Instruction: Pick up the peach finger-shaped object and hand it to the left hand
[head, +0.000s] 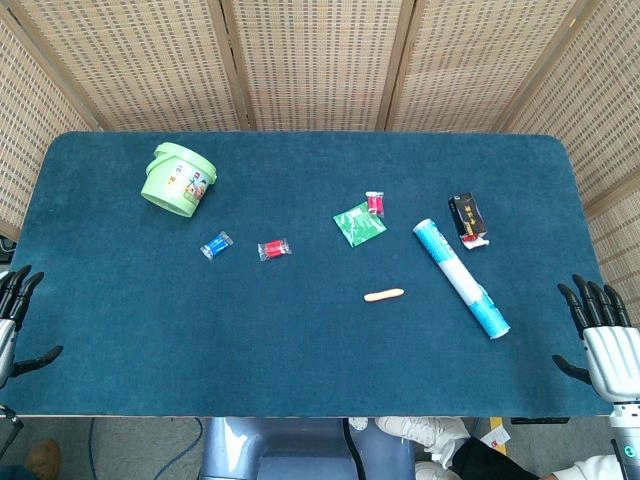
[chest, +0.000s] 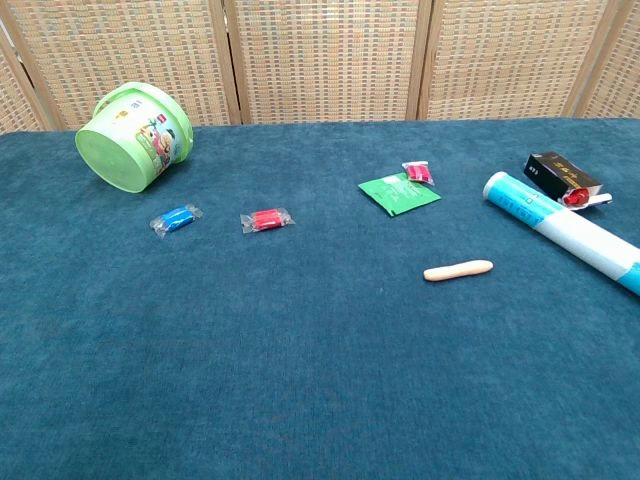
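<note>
The peach finger-shaped object (head: 384, 294) is lying alone on the counter (head: 300, 340). The left robot hand (head: 14, 320) and the right robot hand (head: 603, 335) are held up near its edges, fingers spread, holding nothing.

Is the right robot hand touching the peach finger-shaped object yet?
Apart. The head view shows the right robot hand at the table's right edge, with the blue-and-white tube between it and the peach finger-shaped object.
</note>
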